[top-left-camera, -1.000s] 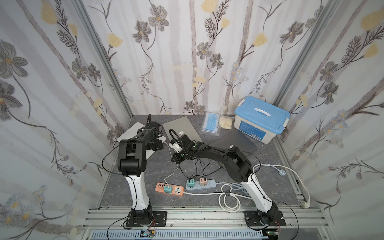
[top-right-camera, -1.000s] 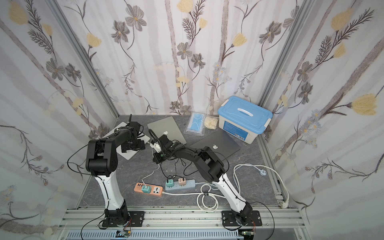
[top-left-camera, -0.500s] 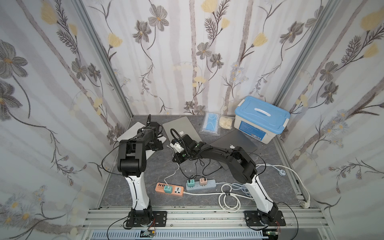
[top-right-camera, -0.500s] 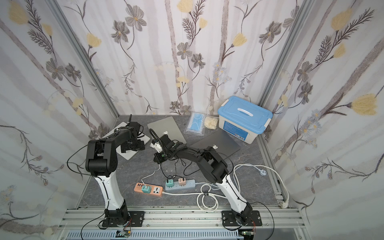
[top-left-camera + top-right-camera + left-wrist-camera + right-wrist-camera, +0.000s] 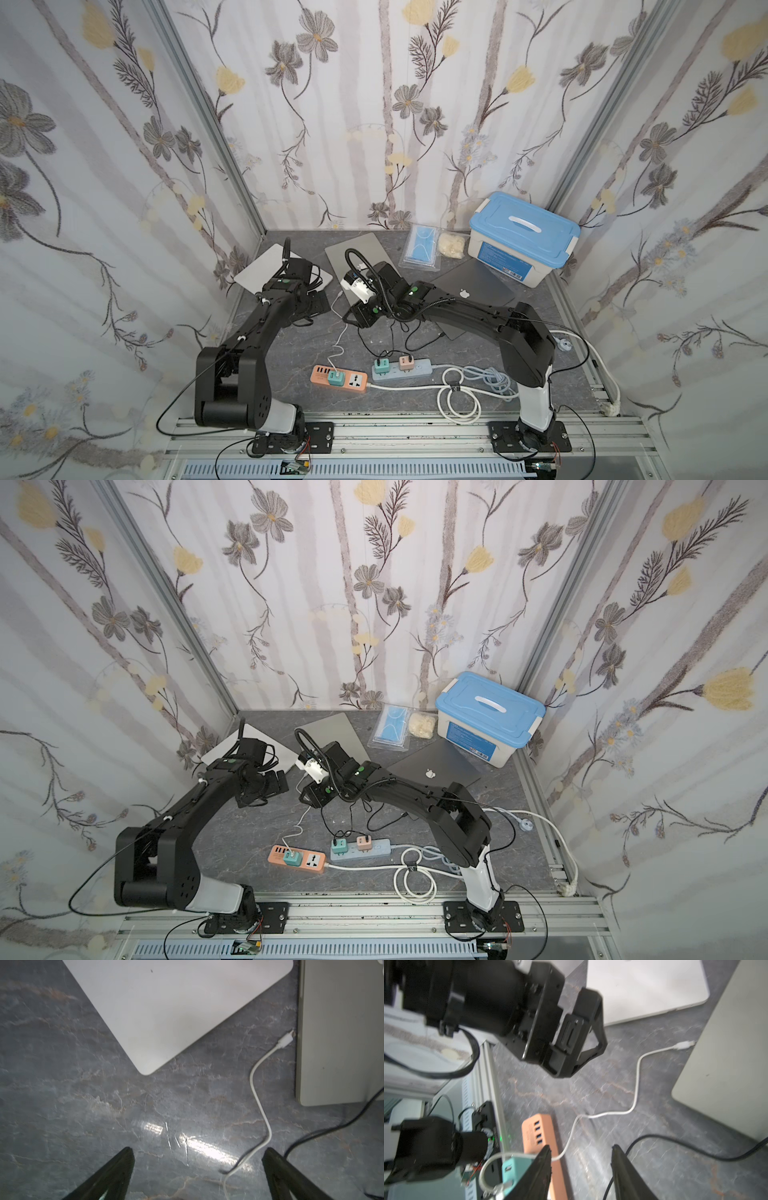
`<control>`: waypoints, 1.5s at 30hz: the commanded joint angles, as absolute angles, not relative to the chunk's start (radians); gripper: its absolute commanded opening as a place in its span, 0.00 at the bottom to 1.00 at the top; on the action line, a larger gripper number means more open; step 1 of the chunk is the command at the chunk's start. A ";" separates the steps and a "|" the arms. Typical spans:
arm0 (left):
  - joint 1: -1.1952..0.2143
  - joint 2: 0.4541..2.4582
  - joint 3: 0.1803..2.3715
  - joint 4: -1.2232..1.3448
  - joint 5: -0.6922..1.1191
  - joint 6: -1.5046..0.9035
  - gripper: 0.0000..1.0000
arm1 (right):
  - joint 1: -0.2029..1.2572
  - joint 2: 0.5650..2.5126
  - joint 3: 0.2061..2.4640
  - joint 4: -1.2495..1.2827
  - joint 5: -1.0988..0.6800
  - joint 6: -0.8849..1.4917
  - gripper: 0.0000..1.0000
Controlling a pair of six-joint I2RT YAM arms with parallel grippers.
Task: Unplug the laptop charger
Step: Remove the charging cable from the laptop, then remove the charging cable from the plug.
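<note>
where the white charger cable (image 5: pixel 259 1093) ends, its usb-c connector (image 5: pixel 286 1038) lies flat on the grey marbled table (image 5: pixel 83 1105). it sits just beside the side edge of the silver laptop (image 5: pixel 342 1032), tip aimed at that edge. the left wrist view shows a thin dark line between tip and casing; whether the tip touches the laptop cannot be told. the connector is a short white sleeve with a small metal end. the cable is thin and white, and runs in loose bends across the table to a teal adapter (image 5: pixel 334 377) seated in the orange power strip (image 5: pixel 358 383).

right gripper (image 5: pixel 581 1167): jaws partly apart, bare table showing between them, nothing held. the cable lies on the table below and passes behind one finger (image 5: pixel 542 1167) in the right wrist view. the gripper is well apart from the connector.

left gripper (image 5: pixel 197 1169): jaws spread wide, nothing held. the cable crosses the table beneath, close to one fingertip (image 5: pixel 274 1159), not clamped.

a closed white laptop (image 5: pixel 176 1007) lies near the connector, on the side away from the silver one, apart from the cable.
</note>
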State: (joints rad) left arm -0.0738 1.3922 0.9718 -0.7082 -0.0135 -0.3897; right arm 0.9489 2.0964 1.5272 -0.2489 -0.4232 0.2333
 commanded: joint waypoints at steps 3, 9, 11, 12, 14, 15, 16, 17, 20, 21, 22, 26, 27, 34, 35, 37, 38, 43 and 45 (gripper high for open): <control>-0.075 1.206 0.795 -0.658 0.097 -0.527 1.00 | 1.043 1.976 1.364 -0.139 -0.523 0.129 0.56; -0.074 1.128 0.732 -0.676 0.086 -0.544 1.00 | 1.133 1.944 1.316 -0.133 -0.528 0.128 0.55; -0.074 1.113 0.729 -0.673 0.106 -0.551 1.00 | 1.148 1.949 1.318 -0.117 -0.524 0.139 0.54; -0.074 1.109 0.732 -0.676 0.112 -0.552 1.00 | 1.153 1.956 1.322 -0.108 -0.517 0.150 0.54; -0.074 1.098 0.740 -0.683 0.118 -0.547 1.00 | 1.158 1.980 1.340 -0.099 -0.485 0.175 0.54; -0.074 1.090 0.744 -0.688 0.117 -0.543 1.00 | 1.161 1.999 1.356 -0.105 -0.458 0.181 0.53; -0.074 1.083 0.751 -0.695 0.114 -0.537 1.00 | 1.167 2.019 1.378 -0.114 -0.438 0.176 0.52; -0.074 1.079 0.757 -0.703 0.109 -0.533 1.00 | 1.172 2.037 1.398 -0.124 -0.427 0.173 0.51; -0.074 1.075 0.770 -0.707 0.122 -0.527 1.00 | 1.186 2.090 1.462 -0.140 -0.415 0.181 0.49; -0.074 1.074 0.771 -0.704 0.130 -0.526 1.00 | 1.192 2.103 1.477 -0.142 -0.415 0.184 0.48; -0.074 1.070 0.770 -0.701 0.133 -0.529 1.00 | 1.196 2.116 1.491 -0.150 -0.408 0.183 0.48; -0.073 1.051 0.753 -0.690 0.116 -0.534 1.00 | 1.206 2.160 1.542 -0.206 -0.355 0.176 0.35; -0.073 1.049 0.746 -0.685 0.117 -0.537 1.00 | 1.208 2.169 1.551 -0.217 -0.349 0.179 0.30; -0.069 1.041 0.729 -0.652 0.134 -0.541 1.00 | 1.209 2.189 1.575 -0.243 -0.277 0.201 0.18; -0.067 1.048 0.733 -0.650 0.140 -0.539 1.00 | 1.208 2.189 1.577 -0.248 -0.271 0.201 0.16; -0.063 1.060 0.739 -0.642 0.149 -0.536 1.00 | 1.207 2.186 1.577 -0.256 -0.265 0.196 0.13; -0.063 1.066 0.744 -0.638 0.148 -0.534 1.00 | 1.205 2.183 1.577 -0.258 -0.265 0.195 0.10; -0.061 1.100 0.768 -0.625 0.149 -0.531 1.00 | 1.191 2.173 1.574 -0.262 -0.274 0.193 0.02; -0.058 1.114 0.774 -0.620 0.155 -0.531 1.00 | 1.185 2.166 1.571 -0.258 -0.276 0.193 0.00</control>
